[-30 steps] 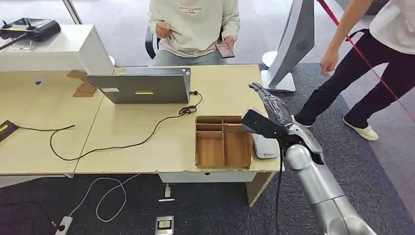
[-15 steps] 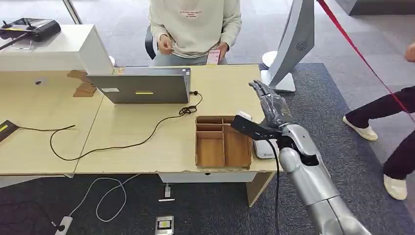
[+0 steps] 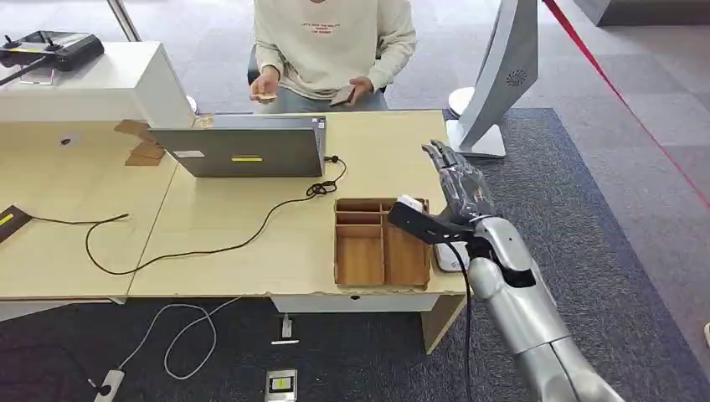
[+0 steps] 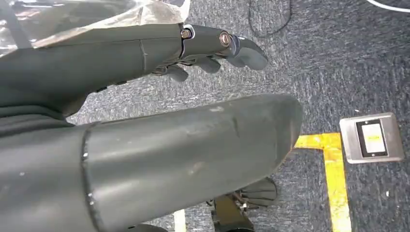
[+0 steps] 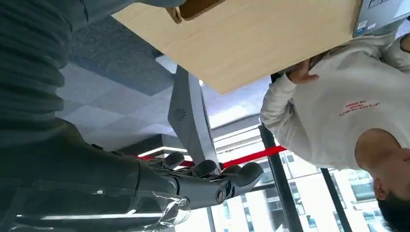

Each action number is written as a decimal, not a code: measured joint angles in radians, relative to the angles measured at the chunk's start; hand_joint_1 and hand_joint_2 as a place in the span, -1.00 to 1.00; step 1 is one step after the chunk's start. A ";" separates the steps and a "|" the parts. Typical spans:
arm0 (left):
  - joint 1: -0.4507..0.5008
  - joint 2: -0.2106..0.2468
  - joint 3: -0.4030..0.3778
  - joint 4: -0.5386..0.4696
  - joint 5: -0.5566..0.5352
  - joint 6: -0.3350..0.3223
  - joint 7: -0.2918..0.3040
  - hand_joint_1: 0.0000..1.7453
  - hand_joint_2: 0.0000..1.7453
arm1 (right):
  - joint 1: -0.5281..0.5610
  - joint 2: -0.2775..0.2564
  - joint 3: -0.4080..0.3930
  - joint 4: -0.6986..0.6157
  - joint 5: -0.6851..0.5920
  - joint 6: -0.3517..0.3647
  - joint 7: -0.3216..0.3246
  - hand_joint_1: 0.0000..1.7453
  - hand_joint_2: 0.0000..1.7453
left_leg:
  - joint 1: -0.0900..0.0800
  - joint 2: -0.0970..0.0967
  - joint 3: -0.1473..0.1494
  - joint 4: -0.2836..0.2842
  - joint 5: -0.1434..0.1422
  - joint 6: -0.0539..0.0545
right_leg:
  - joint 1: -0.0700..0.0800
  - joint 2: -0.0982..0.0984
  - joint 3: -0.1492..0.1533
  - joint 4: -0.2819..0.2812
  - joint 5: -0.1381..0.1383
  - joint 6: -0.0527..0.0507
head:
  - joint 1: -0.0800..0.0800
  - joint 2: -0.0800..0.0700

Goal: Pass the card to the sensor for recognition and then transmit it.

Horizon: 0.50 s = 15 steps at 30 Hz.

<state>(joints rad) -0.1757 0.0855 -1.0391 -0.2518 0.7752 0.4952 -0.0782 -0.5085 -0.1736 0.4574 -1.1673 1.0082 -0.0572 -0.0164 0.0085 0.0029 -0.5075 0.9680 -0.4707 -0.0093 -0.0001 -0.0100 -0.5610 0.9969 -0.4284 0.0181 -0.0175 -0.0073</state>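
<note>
My right hand (image 3: 456, 180) is raised over the table's right end, fingers stretched out and apart, holding nothing; the right wrist view shows the same bare fingers (image 5: 208, 180). Just below my wrist lies a white card sensor (image 3: 444, 255), partly hidden by my arm. A person (image 3: 333, 38) sits across the table with a small tan card (image 3: 266, 97) in one hand and a dark flat thing (image 3: 342, 94) in the other. My left hand (image 4: 212, 46) hangs over the carpet, fingers extended and bare.
A wooden divided tray (image 3: 381, 243) sits by the table's front edge, left of my right wrist. A grey laptop (image 3: 247, 149) and a black cable (image 3: 251, 234) lie further left. A white stand (image 3: 498, 75) rises beyond the table's right end.
My right hand has drifted a little left, toward the tray. A person standing at the right has walked out of view. The seated person has lowered both hands to the table's far edge.
</note>
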 joint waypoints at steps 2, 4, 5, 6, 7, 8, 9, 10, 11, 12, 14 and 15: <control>0.000 0.000 0.000 0.000 0.000 0.000 0.002 -1.00 -1.00 | 0.000 0.000 0.000 0.003 0.000 0.000 0.000 -1.00 1.00 | 0.000 0.000 0.000 0.000 0.000 0.000 | 0.000 0.000 0.000 0.000 0.000 0.000 | 0.000 0.000; 0.000 0.000 0.000 0.000 0.002 0.000 0.002 -1.00 -1.00 | 0.001 0.000 0.000 0.005 0.000 0.003 0.000 -1.00 1.00 | 0.000 0.000 0.000 0.000 0.000 0.000 | 0.000 0.000 0.000 0.000 0.000 0.000 | 0.000 0.000; 0.000 0.000 0.000 0.000 0.002 0.000 0.002 -1.00 -1.00 | 0.001 0.000 0.000 0.005 0.000 0.005 0.000 -1.00 1.00 | 0.000 0.000 0.000 0.000 0.000 0.000 | 0.000 0.000 0.000 0.000 0.000 0.000 | 0.000 0.000; 0.000 0.000 0.000 0.000 0.002 0.000 0.002 -1.00 -1.00 | 0.001 0.000 0.000 0.005 0.000 0.007 -0.001 -1.00 1.00 | 0.000 0.000 0.000 0.000 0.000 0.000 | 0.000 0.000 0.000 0.000 0.000 0.000 | 0.000 0.000; 0.000 0.000 0.000 0.000 0.002 0.000 0.002 -1.00 -1.00 | 0.001 0.000 -0.001 0.005 0.000 0.012 -0.002 -1.00 1.00 | 0.000 0.000 0.000 0.000 0.000 0.000 | 0.000 0.000 0.000 0.000 0.000 0.000 | 0.000 0.000; 0.000 0.000 0.000 0.000 0.002 0.000 0.002 -1.00 -1.00 | 0.001 -0.001 -0.002 0.005 0.002 0.018 -0.002 -1.00 1.00 | 0.000 0.000 0.000 0.000 0.000 0.000 | 0.000 0.000 0.000 0.000 0.000 0.000 | 0.000 0.000; 0.000 0.000 0.000 0.000 0.002 0.000 0.002 -1.00 -1.00 | 0.001 -0.002 -0.003 0.005 0.005 0.023 -0.002 -1.00 1.00 | 0.000 0.000 0.000 0.000 0.000 0.000 | 0.000 0.000 0.000 0.000 0.000 0.000 | 0.000 0.000; 0.000 0.000 0.000 0.000 0.002 0.000 0.002 -1.00 -1.00 | 0.001 -0.002 -0.004 0.005 0.010 0.026 -0.003 -1.00 1.00 | 0.000 0.000 0.000 0.000 0.000 0.000 | 0.000 0.000 0.000 0.000 0.000 0.000 | 0.000 0.000; 0.000 0.000 0.000 0.000 0.001 0.000 0.002 -1.00 -1.00 | 0.001 -0.003 -0.005 0.005 0.016 0.030 -0.003 -1.00 1.00 | 0.000 0.000 0.000 0.000 0.000 0.000 | 0.000 0.000 0.000 0.000 0.000 0.000 | 0.000 0.000; 0.000 0.000 0.000 0.000 0.000 0.000 0.002 -1.00 -1.00 | 0.001 -0.003 -0.005 0.004 0.028 0.034 -0.003 -1.00 1.00 | 0.000 0.000 0.000 0.000 0.000 0.000 | 0.000 0.000 0.000 0.000 0.000 0.000 | 0.000 0.000; 0.000 0.000 0.000 0.000 0.000 0.000 0.005 -1.00 -1.00 | 0.007 -0.004 -0.005 -0.003 0.044 0.046 -0.003 -1.00 1.00 | 0.000 0.000 0.000 0.000 0.000 0.000 | 0.000 0.000 0.000 0.000 0.000 0.000 | 0.000 0.000; 0.000 0.000 0.000 0.000 0.000 0.000 0.005 -1.00 -1.00 | 0.011 -0.005 -0.005 -0.007 0.047 0.050 -0.002 -1.00 1.00 | 0.000 0.000 0.000 0.000 0.000 0.000 | 0.000 0.000 0.000 0.000 0.000 0.000 | 0.000 0.000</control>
<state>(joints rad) -0.1753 0.0851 -1.0391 -0.2518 0.7752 0.4948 -0.0729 -0.4970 -0.1785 0.4528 -1.1746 1.0555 -0.0073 -0.0187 0.0085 0.0029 -0.5072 0.9681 -0.4707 -0.0093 -0.0001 -0.0100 -0.5610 0.9969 -0.4283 0.0181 -0.0175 -0.0073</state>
